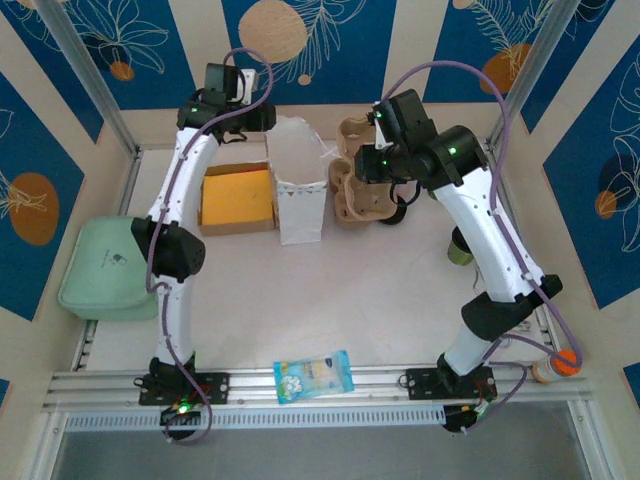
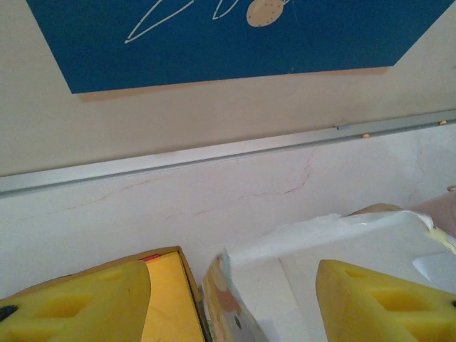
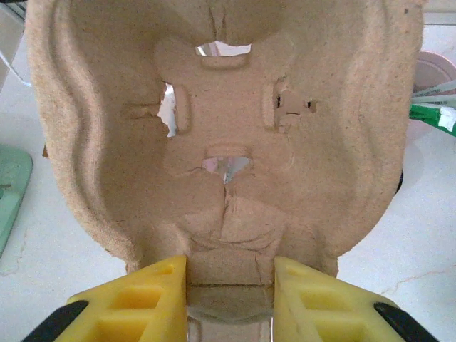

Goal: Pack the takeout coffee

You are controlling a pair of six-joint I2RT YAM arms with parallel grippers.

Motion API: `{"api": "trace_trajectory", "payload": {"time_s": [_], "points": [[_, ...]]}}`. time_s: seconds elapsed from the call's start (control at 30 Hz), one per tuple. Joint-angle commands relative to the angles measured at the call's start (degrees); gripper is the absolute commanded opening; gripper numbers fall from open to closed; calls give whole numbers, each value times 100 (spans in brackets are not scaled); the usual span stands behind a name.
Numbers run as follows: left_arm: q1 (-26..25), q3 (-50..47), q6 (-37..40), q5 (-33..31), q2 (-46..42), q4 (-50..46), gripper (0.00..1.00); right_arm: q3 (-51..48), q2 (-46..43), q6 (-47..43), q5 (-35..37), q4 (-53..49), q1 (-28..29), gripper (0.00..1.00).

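A: What stands at the back of the bench [image 1: 350,300]?
B: A white paper bag [image 1: 298,200], upright, just beside an open box [image 1: 238,198] with a yellow inside.
A: Elsewhere?
B: A mint-green container [image 1: 105,268] far left, a blue packet [image 1: 314,376] at the near edge.

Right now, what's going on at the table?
The right gripper is clamped on the edge of the brown pulp cup carrier, beside the white paper bag. The left gripper is open at the bag's rim. A small greenish cup stands apart on the table, not yet packed.
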Motion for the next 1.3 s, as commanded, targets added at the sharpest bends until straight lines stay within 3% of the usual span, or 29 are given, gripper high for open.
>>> {"api": "trace_trajectory", "payload": {"time_s": [0.0,0.4,0.7,0.97,1.27], "points": [[-20,150,201,333,61,-200,63,240,113,-76,18,-70,69,31],[-22,11,298,493,188,-32,63,392,242,-89,65,-128,131,31],[-107,-87,282,524,125,-419,35,888,437,-125,113,-365,183,31],[-356,-1219,317,550,-648,-356,20,1262,614,-160,206,-527,311,31],[-649,-2846,-21,599,-1878,155,21,1284,545,-170,284,-590,385,30]]}}
